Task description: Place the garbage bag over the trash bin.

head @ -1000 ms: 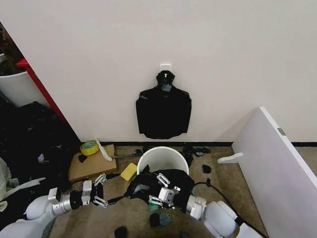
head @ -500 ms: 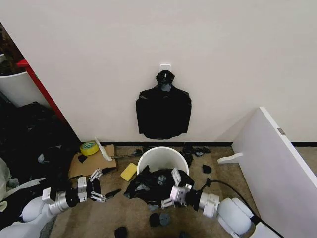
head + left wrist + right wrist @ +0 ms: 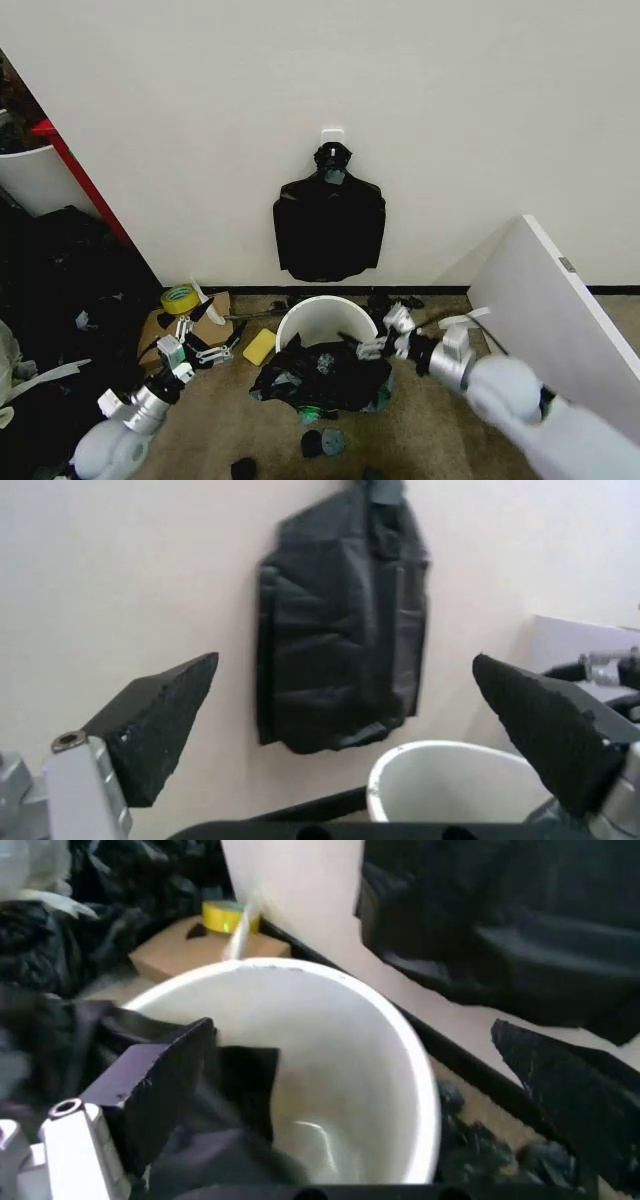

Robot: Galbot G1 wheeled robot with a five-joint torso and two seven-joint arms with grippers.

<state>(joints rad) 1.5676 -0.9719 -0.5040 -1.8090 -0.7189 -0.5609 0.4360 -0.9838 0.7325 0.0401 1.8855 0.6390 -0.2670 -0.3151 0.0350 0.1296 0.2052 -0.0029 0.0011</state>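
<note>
The round white trash bin [image 3: 325,318] stands on the carpet against the wall. The black garbage bag [image 3: 322,375] lies crumpled against the bin's near side, with part of it over the front rim. My left gripper [image 3: 208,338] hangs open to the left of the bin, near the cardboard box, holding nothing. My right gripper [image 3: 380,335] is open at the bin's right rim, just above the bag. In the right wrist view the bin [image 3: 320,1057] gapes between the spread fingers [image 3: 150,1087], with the garbage bag [image 3: 70,1035] over one side. The left wrist view faces the wall, with the bin [image 3: 450,776] low between its open fingers [image 3: 160,720].
A flat bundle of black bags [image 3: 330,225] hangs on a wall hook above the bin. A cardboard box [image 3: 170,335] with a yellow tape roll [image 3: 180,298] sits to the left, with a yellow sponge [image 3: 260,346] beside it. A white board [image 3: 560,320] leans at the right. Black scraps [image 3: 322,440] dot the floor.
Both grippers have moved away from the bag. The right one swung from the bag's front to the bin's right rim. The left one rose and edged forward toward the box. The bag stays slumped.
</note>
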